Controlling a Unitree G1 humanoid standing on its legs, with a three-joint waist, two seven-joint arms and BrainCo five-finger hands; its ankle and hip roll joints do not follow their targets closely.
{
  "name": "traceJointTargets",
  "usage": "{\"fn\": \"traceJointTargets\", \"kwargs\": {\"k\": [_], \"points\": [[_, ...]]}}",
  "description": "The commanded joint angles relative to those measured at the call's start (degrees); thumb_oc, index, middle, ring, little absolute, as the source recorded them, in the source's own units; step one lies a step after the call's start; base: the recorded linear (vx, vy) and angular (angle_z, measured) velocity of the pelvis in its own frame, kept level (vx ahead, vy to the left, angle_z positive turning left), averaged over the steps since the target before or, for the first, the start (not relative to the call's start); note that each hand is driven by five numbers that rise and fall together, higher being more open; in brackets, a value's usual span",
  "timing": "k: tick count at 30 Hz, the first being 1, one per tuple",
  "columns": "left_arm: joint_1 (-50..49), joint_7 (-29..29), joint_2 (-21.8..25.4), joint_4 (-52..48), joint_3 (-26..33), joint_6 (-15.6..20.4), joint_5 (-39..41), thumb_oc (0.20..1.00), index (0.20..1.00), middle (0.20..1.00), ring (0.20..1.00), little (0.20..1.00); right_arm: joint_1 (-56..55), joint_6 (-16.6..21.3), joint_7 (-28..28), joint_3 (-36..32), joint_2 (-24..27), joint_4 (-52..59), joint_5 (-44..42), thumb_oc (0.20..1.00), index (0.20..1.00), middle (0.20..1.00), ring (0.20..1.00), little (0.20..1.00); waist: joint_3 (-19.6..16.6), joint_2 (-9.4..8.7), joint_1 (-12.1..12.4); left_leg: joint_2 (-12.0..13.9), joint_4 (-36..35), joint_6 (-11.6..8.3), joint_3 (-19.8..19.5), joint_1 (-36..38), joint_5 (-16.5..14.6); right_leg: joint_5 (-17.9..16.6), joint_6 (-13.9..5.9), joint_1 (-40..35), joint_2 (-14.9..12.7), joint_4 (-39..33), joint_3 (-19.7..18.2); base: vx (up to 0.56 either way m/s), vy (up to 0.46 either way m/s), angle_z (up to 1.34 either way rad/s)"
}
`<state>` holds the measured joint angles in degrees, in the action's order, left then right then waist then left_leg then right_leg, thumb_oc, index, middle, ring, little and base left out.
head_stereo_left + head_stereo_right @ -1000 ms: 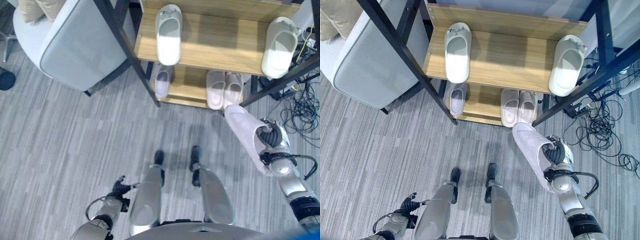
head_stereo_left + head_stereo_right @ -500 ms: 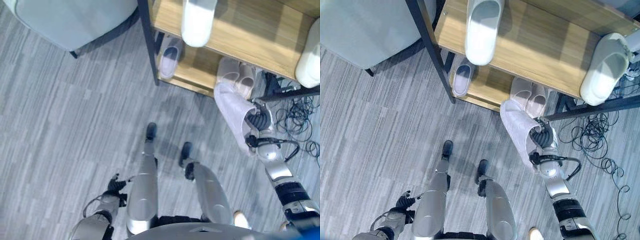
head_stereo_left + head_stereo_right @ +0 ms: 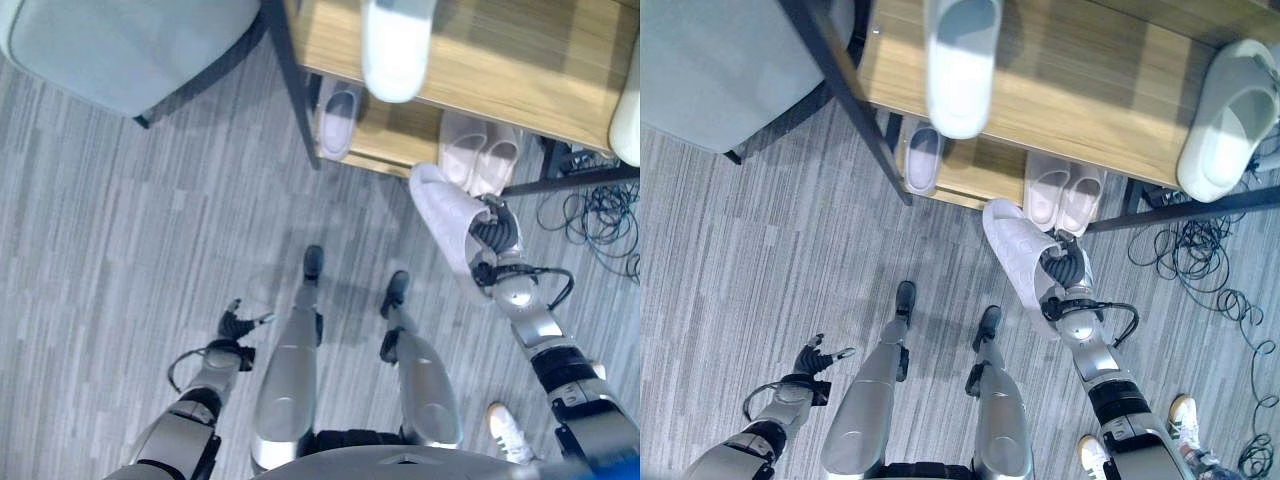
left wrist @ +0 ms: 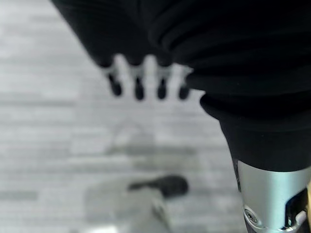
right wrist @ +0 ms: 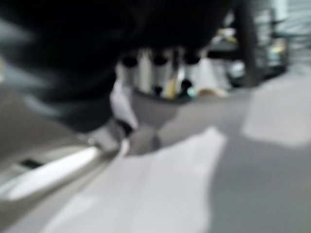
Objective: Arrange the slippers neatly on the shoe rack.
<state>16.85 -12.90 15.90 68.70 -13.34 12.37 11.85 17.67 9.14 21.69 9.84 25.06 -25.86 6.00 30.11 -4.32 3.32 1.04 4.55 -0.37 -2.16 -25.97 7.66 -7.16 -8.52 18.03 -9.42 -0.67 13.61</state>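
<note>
My right hand [image 3: 492,243] is shut on the heel end of a pale pink slipper [image 3: 441,214], held above the floor with its toe towards the shoe rack [image 3: 505,72]. That toe hangs just in front of the lower shelf [image 3: 980,165], beside a pair of pale pink slippers [image 3: 1064,192]. A lilac slipper [image 3: 338,121] lies alone at the left of that shelf. The top shelf carries a white slipper [image 3: 960,62] on the left and another white slipper [image 3: 1230,118] at the right end. My left hand [image 3: 236,324] hangs open low at my left side, holding nothing.
A grey armchair [image 3: 130,45] stands left of the rack, close to its black front post [image 3: 291,95]. Tangled cables [image 3: 598,212] lie on the floor at the right. A person's white shoes [image 3: 1185,412] show behind my right arm.
The camera has shifted. My right hand has carried the slipper leftwards and closer to the lower shelf. A person's white shoes have come into view.
</note>
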Motion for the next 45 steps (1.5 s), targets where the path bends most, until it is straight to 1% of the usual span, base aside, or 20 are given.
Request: {"fn": "traceJointTargets", "kwargs": {"k": [1,6,8,9,10,12,13,16,17,18,22,24,27,28,29,32,35,37,39,45], "points": [[-2.3,-0.9,1.0,-3.1,0.4,1.6,-0.2,1.0,1.0,1.0,1.0,1.0,-5.0,1.2,1.3,-2.2,3.5,8.5,1.4,0.2,0.2,0.2,0.2,0.2,-0.3,-0.94,-1.7,0.0,12.9,-2.25,-3.2,-1.8,-13.6,0.8,-2.15,7.5,-5.4,6.4,-4.6,0.1,-0.214,0.01],[-3.9,-1.2,1.0,-6.4,0.4,2.2,0.5,1.0,1.0,1.0,1.0,1.0,-7.9,1.6,0.9,-3.0,3.8,11.4,2.3,0.2,0.2,0.2,0.2,0.2,-0.3,0.22,-2.8,0.3,12.9,-3.62,-5.6,-2.2,-13.0,3.1,-0.94,7.5,-3.4,8.7,-5.6,0.07,-0.223,0.24],[-5.0,-1.2,1.5,-8.0,1.2,2.6,1.6,1.0,1.0,1.0,1.0,1.0,-9.1,2.2,1.1,-3.9,4.2,13.4,2.2,0.2,0.2,0.2,0.2,0.2,-0.3,0.18,-2.7,1.6,18.7,-4.66,-6.2,-5.7,-13.4,5.5,0.5,7.5,-3.1,11.1,-3.8,0.05,-0.225,0.17],[-4.9,-1.2,1.5,-8.1,1.2,2.6,1.6,1.0,1.0,1.0,1.0,1.0,-9.1,2.1,1.0,-3.9,4.2,13.4,2.2,0.2,0.2,0.2,0.2,0.2,-0.3,0.33,-2.8,1.6,19.2,-4.68,-6.3,-6.0,-13.6,5.6,0.52,7.7,-3.0,11.3,-3.7,0.06,-0.248,0.26],[-5.6,-1.7,3.2,-11.9,2.1,3.4,4.4,1.0,1.0,1.0,1.0,1.0,-7.9,2.2,2.0,-4.7,5.1,14.9,1.4,0.2,0.2,0.2,0.2,0.2,-0.3,0.92,-2.0,3.5,21.5,-4.99,-5.4,-11.6,-11.1,9.4,1.73,9.0,-2.1,14.9,-1.4,0.07,-0.128,0.29],[-4.1,-2.0,3.4,-11.0,2.2,3.0,6.9,1.0,1.0,1.0,1.0,1.0,-4.8,1.5,4.7,-4.4,6.7,14.6,2.1,0.2,0.2,0.2,0.2,0.2,-0.3,1.65,-0.2,4.3,14.4,-4.89,-6.1,-14.7,-5.2,10.5,1.94,11.2,-1.2,17.6,-0.1,0.15,-0.039,0.48],[-4.7,-2.2,3.8,-11.7,2.9,3.8,7.4,1.0,1.0,1.0,1.0,1.0,-3.4,1.4,4.4,-4.6,6.2,13.8,0.9,0.2,0.2,0.2,0.2,0.2,-0.3,1.92,0.4,4.4,12.5,-5.31,-7.2,-14.3,-6.9,12.9,1.45,13.2,-0.9,20.6,-1.8,0.15,0.05,0.56],[-3.5,-2.6,4.0,-9.9,3.1,3.6,7.5,1.0,1.0,1.0,1.0,1.0,-1.6,1.4,5.5,-5.9,7.2,15.5,1.0,0.2,0.2,0.2,0.2,0.2,-0.3,1.63,-0.4,3.5,14.1,-5.1,-7.3,-18.9,-7.6,14.4,1.5,18.6,-1.9,26.0,-3.7,0.06,0.129,0.41],[-2.4,-2.8,4.5,-9.1,3.2,3.7,7.6,1.0,1.0,1.0,1.0,1.0,0.0,2.3,6.5,-6.9,7.7,15.8,0.2,0.2,0.2,0.2,0.2,0.2,-0.3,1.76,-0.7,2.1,17.8,-4.82,-6.8,-22.2,-8.8,15.0,1.48,22.1,-2.9,29.1,-4.5,0.04,0.227,0.37],[-1.8,-2.9,5.9,-8.3,3.8,3.6,8.1,1.0,1.0,1.0,1.0,1.0,1.9,2.1,7.6,-8.3,8.2,15.2,-1.4,0.2,0.2,0.2,0.2,0.2,-0.3,1.95,-0.7,1.0,24.5,-4.28,-6.1,-26.9,-11.6,16.4,1.77,26.7,-4.0,34.5,-5.9,0.06,0.226,0.46],[-2.4,-2.2,7.3,-7.1,4.7,3.4,9.4,1.0,1.0,1.0,1.0,1.0,6.9,1.9,9.1,-10.0,11.5,14.1,-4.3,0.2,0.2,0.2,0.2,0.2,-0.3,2.92,0.0,0.7,34.7,-2.84,-5.3,-33.1,-16.6,19.0,2.34,32.6,-5.4,42.1,-7.6,0.07,0.108,0.16],[-2.7,-1.7,8.0,-5.7,4.5,3.0,10.3,1.0,1.0,1.0,1.0,1.0,13.8,1.2,10.7,-10.2,15.9,11.7,-7.5,0.2,0.2,0.2,0.2,0.2,-0.3,4.58,0.5,0.7,45.4,-1.58,-4.5,-40.7,-21.2,22.6,3.1,40.4,-6.7,51.2,-9.4,0.16,0.131,-0.14],[-2.3,-1.9,8.5,-5.9,4.2,3.3,10.9,1.0,1.0,1.0,1.0,1.0,17.0,0.7,11.9,-10.3,18.9,9.6,-7.6,0.2,0.2,0.2,0.2,0.2,-0.3,5.61,0.5,0.0,52.0,-0.97,-4.4,-45.6,-24.2,25.5,3.64,45.8,-7.6,57.2,-11.0,0.13,0.057,-0.04],[-3.0,-2.2,8.4,-6.9,4.3,3.7,11.4,1.0,1.0,1.0,1.0,1.0,18.8,-0.2,13.2,-10.8,21.2,8.2,-6.8,0.2,0.2,0.2,0.2,0.2,-0.3,6.67,0.5,-0.5,57.9,-0.29,-4.0,-49.5,-26.7,27.9,4.35,50.4,-8.3,63.9,-12.8,0.17,0.045,-0.01],[-3.0,-2.2,8.4,-7.0,4.4,3.7,11.4,1.0,1.0,1.0,1.0,1.0,19.0,-0.2,13.2,-10.8,21.3,8.1,-6.8,0.2,0.2,0.2,0.2,0.2,-0.3,6.63,0.5,-0.5,58.6,-0.28,-3.9,-50.1,-27.0,28.2,4.3,51.1,-8.3,64.6,-13.1,0.22,0.063,0.02],[-4.6,-3.1,8.7,-12.2,3.5,4.6,11.7,1.0,1.0,1.0,1.0,1.0,20.9,-1.5,15.9,-13.3,24.5,5.5,-5.3,0.2,0.2,0.2,0.2,0.2,-0.3,8.21,1.2,-1.1,68.8,0.6,-4.2,-56.6,-31.4,32.4,5.56,58.4,-8.9,75.5,-15.0,0.17,0.027,0.02],[-5.5,-3.6,8.4,-13.2,1.8,4.5,11.3,1.0,1.0,1.0,1.0,1.0,25.0,-1.7,17.1,-12.9,25.2,2.8,-7.2,0.2,0.2,0.2,0.2,0.2,-0.4,8.58,2.0,-1.1,74.9,1.22,-4.5,-60.4,-34.1,34.9,6.34,62.7,-8.7,81.9,-16.0,0.14,0.021,-0.04],[-5.5,-3.6,8.2,-13.7,1.6,4.6,11.6,1.0,1.0,1.0,1.0,1.0,26.2,-1.8,17.2,-12.4,25.8,2.0,-7.5,0.2,0.2,0.2,0.2,0.2,-0.4,8.65,2.2,-1.1,77.1,1.3,-4.6,-61.8,-34.8,35.5,6.67,64.2,-8.8,83.9,-16.2,0.1,-0.015,-0.07],[-5.4,-3.9,8.1,-13.9,0.5,4.7,12.4,1.0,1.0,1.0,1.0,1.0,30.8,-1.2,18.1,-10.8,26.0,-0.7,-9.8,0.2,0.2,0.2,0.2,0.2,-0.4,8.57,2.7,-1.6,81.7,1.05,-5.1,-64.0,-36.9,36.9,7.04,67.2,-8.8,89.1,-17.6,0.14,-0.029,-0.01],[-5.2,-4.2,7.4,-12.8,-1.1,4.7,13.2,1.0,1.0,1.0,1.0,1.0,38.8,-0.7,19.4,-6.7,25.9,-4.9,-12.4,0.2,0.2,0.2,0.2,0.2,-0.4,8.11,3.0,-1.5,83.6,0.98,-4.5,-64.0,-38.5,38.1,7.95,68.6,-9.4,92.4,-19.8,0.05,-0.003,-0.02]]}}
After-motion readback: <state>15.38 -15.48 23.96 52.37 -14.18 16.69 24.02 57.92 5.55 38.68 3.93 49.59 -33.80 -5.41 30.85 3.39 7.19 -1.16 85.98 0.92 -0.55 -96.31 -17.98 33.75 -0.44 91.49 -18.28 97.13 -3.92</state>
